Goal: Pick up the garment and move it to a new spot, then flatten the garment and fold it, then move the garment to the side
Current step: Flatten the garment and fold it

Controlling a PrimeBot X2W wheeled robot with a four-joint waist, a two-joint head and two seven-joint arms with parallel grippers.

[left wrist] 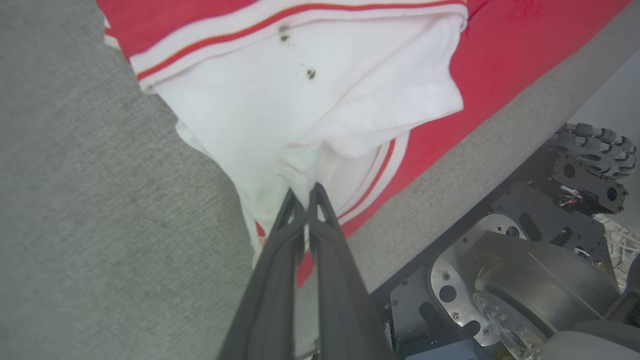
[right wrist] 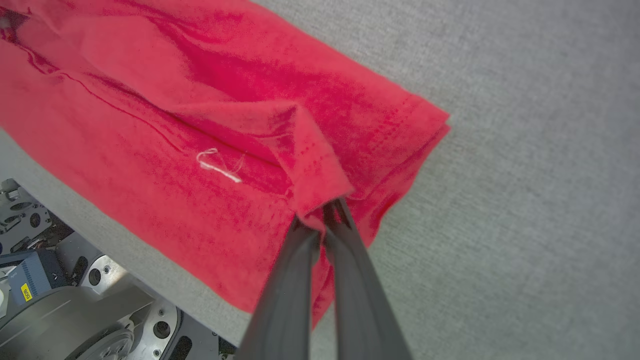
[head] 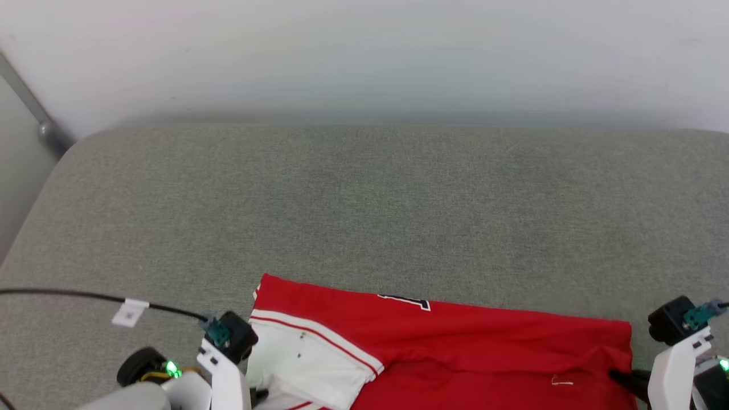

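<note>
Soft, even light, no hard shadows.
The head view is bright and flat: the grey woven cushion surface (head: 364, 199) carries a faint green tint at its middle, and the pale wall (head: 364, 51) behind looks hazy. Both wrist views bow at their edges. The red short-sleeved T-shirt with white sleeves (left wrist: 310, 100) shows its sleeve nearly washed out, with gentle shading under folds; the left gripper (left wrist: 305, 192) blurs toward the lens.

The garment (head: 455, 341) runs off the head view's bottom edge at 6 o'clock. A dark print (head: 405, 300) at its 12 o'clock edge is half hidden by the fold and unreadable. The right gripper (right wrist: 325, 216) has its fingertips buried under a hem fold. The white mark (right wrist: 218, 166) at their 10 o'clock is too small to read.
</note>
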